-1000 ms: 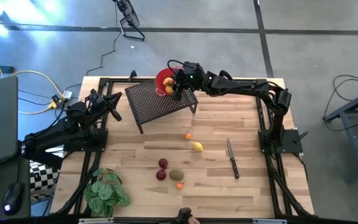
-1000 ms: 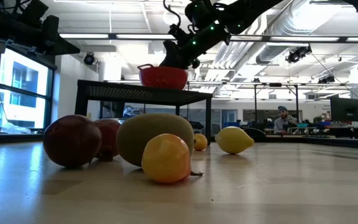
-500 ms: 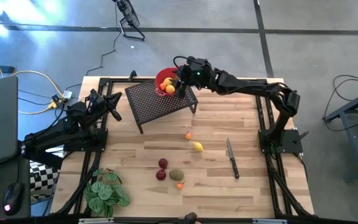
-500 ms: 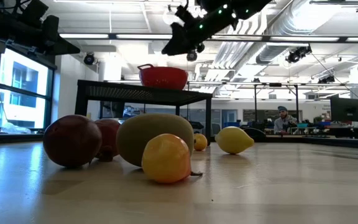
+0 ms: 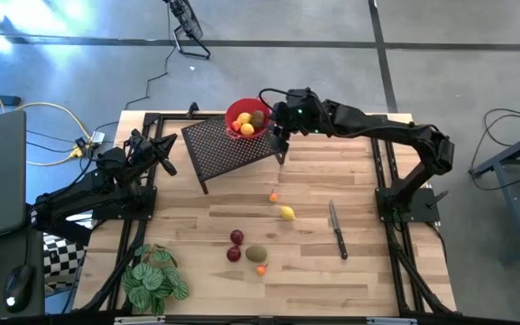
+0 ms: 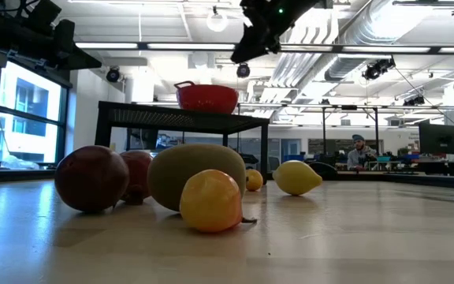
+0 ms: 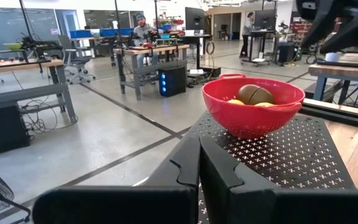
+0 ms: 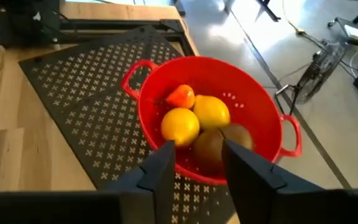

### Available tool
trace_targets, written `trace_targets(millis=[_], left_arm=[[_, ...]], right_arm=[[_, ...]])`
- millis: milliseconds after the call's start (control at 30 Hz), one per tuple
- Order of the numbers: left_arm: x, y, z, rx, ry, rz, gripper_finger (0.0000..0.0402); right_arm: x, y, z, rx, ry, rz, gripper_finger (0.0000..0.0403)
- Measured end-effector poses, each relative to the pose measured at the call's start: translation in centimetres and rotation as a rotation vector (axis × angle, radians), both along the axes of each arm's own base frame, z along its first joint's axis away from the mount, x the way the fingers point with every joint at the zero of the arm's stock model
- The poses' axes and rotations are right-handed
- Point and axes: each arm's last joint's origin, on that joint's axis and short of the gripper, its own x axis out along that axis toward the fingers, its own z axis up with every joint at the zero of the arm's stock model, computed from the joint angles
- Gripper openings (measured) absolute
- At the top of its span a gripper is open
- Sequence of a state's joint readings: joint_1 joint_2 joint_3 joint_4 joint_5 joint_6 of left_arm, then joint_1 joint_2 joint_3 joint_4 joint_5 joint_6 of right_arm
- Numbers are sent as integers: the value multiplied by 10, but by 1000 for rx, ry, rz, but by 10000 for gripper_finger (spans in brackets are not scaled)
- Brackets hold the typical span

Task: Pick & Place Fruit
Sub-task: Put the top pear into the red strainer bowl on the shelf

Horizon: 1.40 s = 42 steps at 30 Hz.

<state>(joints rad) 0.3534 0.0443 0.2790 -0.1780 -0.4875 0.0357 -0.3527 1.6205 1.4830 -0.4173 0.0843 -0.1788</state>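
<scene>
Beyond your wooden table (image 5: 359,271) an open workshop is showing, with a person sitting at a far desk. Your black perforated stand (image 5: 233,146) is sitting near the table's back edge, carrying the red bowl (image 5: 245,111) that is holding several fruit (image 8: 194,121). Your right gripper (image 5: 276,126) is hovering just beside the bowl, fingers parted and holding nothing. Your left gripper (image 5: 166,161) is waiting near the left edge, fingers closed together. More fruit (image 5: 249,251) is lying towards the front edge, with a lemon (image 5: 287,213) and a knife (image 5: 337,230) nearer the middle.
</scene>
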Motion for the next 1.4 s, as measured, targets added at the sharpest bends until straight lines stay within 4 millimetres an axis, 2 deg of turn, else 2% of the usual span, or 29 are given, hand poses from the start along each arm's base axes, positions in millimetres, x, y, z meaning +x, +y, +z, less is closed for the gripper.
trace_targets(millis=[267,467,700,867,1100,1400], left_arm=[[0,0,0,0,0,0,0],[0,0,0,-10,-11,-1,0],[0,0,0,-12,-13,-1,0],[0,0,0,-12,-13,-1,0],[0,0,0,-13,-8,-1,0],[0,0,0,-11,-6,-1,0]], right_arm=[[-4,-6,-9,70,16,-18,73],[-3,-8,-22,63,5,-70,9],[0,-1,-43,66,-22,-66,2],[-11,7,-52,102,-56,-85,2],[-45,19,-54,118,-113,-146,2],[-95,41,-74,252,-159,-183,2]])
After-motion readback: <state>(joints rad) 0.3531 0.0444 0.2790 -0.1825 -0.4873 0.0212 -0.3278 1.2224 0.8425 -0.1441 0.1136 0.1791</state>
